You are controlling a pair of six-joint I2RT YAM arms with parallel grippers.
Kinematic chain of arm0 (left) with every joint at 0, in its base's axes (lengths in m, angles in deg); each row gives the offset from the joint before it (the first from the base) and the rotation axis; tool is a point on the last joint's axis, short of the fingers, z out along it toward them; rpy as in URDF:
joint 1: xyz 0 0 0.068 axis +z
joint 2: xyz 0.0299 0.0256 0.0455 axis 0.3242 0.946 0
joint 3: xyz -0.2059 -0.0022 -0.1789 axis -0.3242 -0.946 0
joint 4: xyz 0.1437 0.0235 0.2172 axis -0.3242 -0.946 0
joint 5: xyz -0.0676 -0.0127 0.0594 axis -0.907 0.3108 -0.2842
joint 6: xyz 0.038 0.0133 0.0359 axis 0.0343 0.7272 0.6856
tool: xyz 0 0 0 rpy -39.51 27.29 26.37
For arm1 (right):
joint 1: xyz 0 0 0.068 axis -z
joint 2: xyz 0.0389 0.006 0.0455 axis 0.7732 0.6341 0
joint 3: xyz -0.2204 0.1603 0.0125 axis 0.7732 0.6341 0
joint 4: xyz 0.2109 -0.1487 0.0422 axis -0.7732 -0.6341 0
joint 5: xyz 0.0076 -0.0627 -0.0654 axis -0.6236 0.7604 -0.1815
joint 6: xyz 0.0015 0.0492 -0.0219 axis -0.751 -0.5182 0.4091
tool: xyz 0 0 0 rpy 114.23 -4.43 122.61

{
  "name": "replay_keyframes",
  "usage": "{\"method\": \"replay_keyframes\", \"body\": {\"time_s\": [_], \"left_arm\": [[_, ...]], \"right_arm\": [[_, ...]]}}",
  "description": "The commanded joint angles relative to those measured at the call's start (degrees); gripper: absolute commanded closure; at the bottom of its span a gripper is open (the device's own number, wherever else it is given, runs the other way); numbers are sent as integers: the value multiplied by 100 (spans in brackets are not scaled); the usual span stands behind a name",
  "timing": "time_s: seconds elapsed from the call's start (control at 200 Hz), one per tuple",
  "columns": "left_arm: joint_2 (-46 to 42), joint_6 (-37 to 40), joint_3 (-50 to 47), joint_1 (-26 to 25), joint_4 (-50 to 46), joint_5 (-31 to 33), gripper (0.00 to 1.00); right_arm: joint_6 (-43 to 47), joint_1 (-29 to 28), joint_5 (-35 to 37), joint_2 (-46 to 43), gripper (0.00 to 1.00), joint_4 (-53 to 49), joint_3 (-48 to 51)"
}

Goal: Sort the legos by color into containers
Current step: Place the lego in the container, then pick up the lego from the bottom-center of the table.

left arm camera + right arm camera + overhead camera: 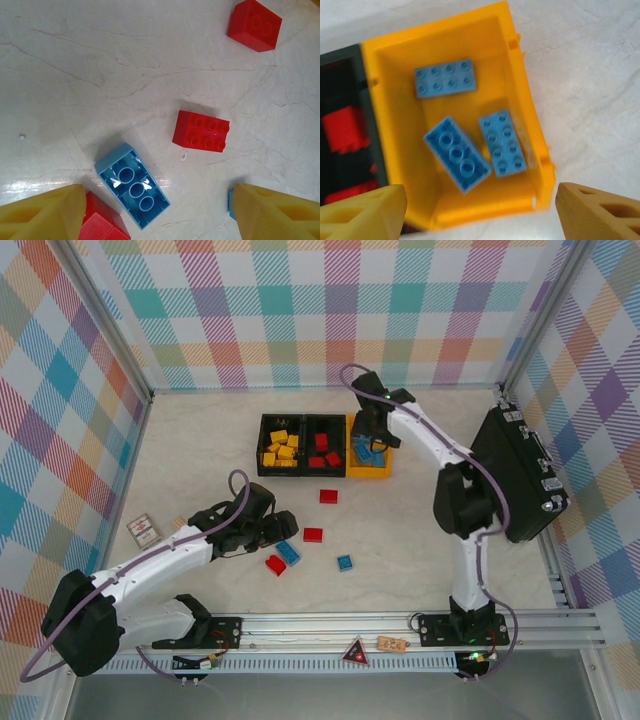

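Yellow-orange bin point(390, 125) is holding three blue legos point(457, 155) | my right hand point(480, 215) is hovering above it, fingers spread wide, pinching nothing | my left hand point(160, 215) is hanging low over the bench point(100, 75), also spread, an upturned blue brick point(132, 185) lying between its fingers (two red bricks point(201, 131) are sitting just beyond it)

The top external camera sits high behind the arm bases, looking down on the whole table point(420, 540). The left wrist camera faces straight down, close over loose bricks. Its upturned blue brick point(132, 192) is probably the blue brick point(288, 552) seen mid-table from overhead. The right wrist camera looks down, close, into the yellow-orange bin point(517, 75) — the yellow-orange bin point(370, 474) both views share.
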Motion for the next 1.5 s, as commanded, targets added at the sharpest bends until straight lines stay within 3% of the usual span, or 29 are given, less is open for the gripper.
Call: {"method": "replay_keyframes", "body": {"time_s": [0.0, 0.275, 0.48, 0.625, 0.795, 1.015, 1.16, 1.495], "left_arm": [[-165, 43, 30, -61, -361, 81, 24], [-288, 21, -15, -122, -591, 106, 24], [-430, 135, -138, -139, -658, -418, 25], [-734, 26, -406, -135, -795, -730, 26], [-1087, -197, -699, -142, -884, -587, 25], [-1052, -257, -758, -140, -820, -539, 25], [-1057, -272, -814, -146, -803, -506, 25], [-1100, -370, -942, -149, -693, -483, 25]], "right_arm": [[199, -109, -377, -876, 22, 572, 752], [343, -649, -1014, -2389, 23, 853, 2747], [285, -1366, -1627, -2919, 23, 807, 3873], [85, -2092, -1629, -2920, 24, 742, 4366], [-153, -2743, -1630, -2495, 22, 772, 4492], [-318, -3013, -1546, -1768, 17, 786, 4306], [-385, -3051, -1548, -1429, 24, 807, 4165], [-316, -3118, -1383, -1251, 55, 587, 3940]]}}
